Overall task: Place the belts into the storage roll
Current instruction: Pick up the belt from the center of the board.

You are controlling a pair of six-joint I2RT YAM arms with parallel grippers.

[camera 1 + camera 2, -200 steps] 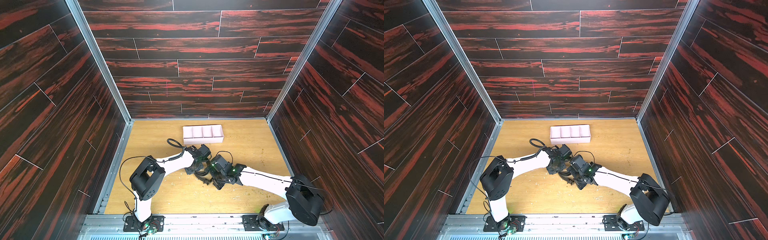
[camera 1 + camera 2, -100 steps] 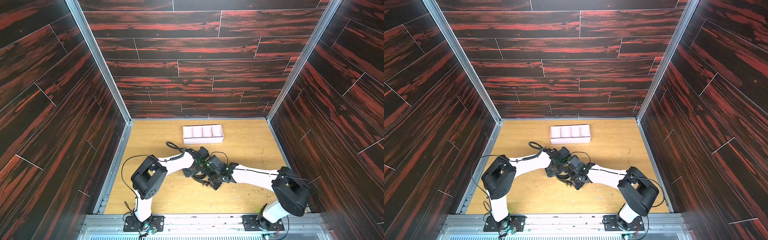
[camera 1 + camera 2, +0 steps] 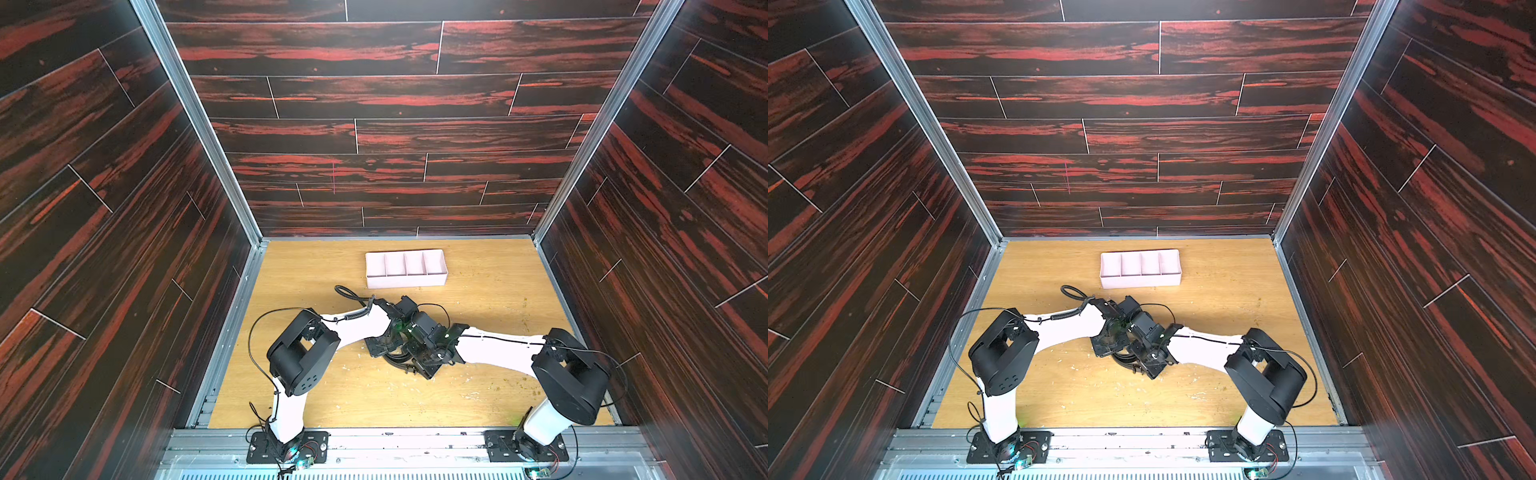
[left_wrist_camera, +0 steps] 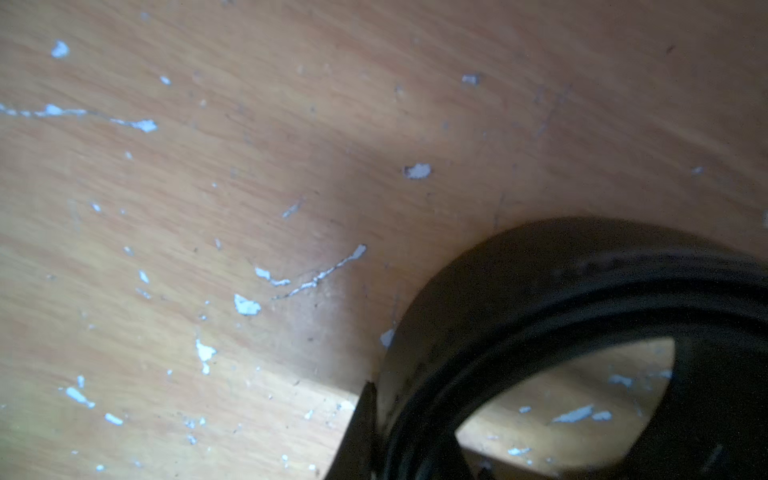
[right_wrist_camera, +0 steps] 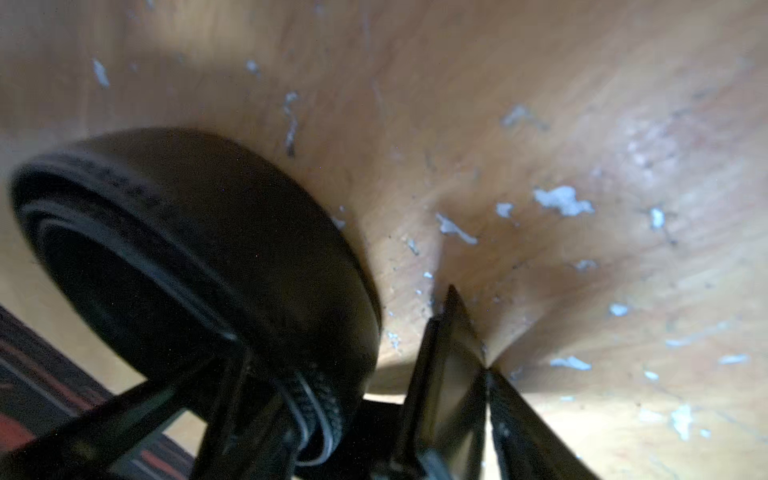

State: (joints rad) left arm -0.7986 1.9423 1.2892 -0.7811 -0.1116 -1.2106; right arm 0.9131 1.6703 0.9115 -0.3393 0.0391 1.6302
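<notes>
- Black leather-like belt (image 4: 540,270), coiled, stands on edge on scuffed wooden surface (image 4: 208,166).
- Left gripper (image 4: 399,419): narrow, pinching coil wall.
- Right gripper (image 3: 417,365): jaws apart, astride coil.

Place: a closed lab robot booth.
Walls: dark red-streaked plank panels (image 3: 374,104) shut in the left, right and far sides.
Frame: aluminium posts (image 3: 199,124) lined the corners.
Near edge: arm bases (image 3: 286,444) sat bolted on a metal rail (image 3: 415,440).

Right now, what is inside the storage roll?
The storage roll shows four bare compartments in both top views; its near wall hides a strip of each floor.
</notes>
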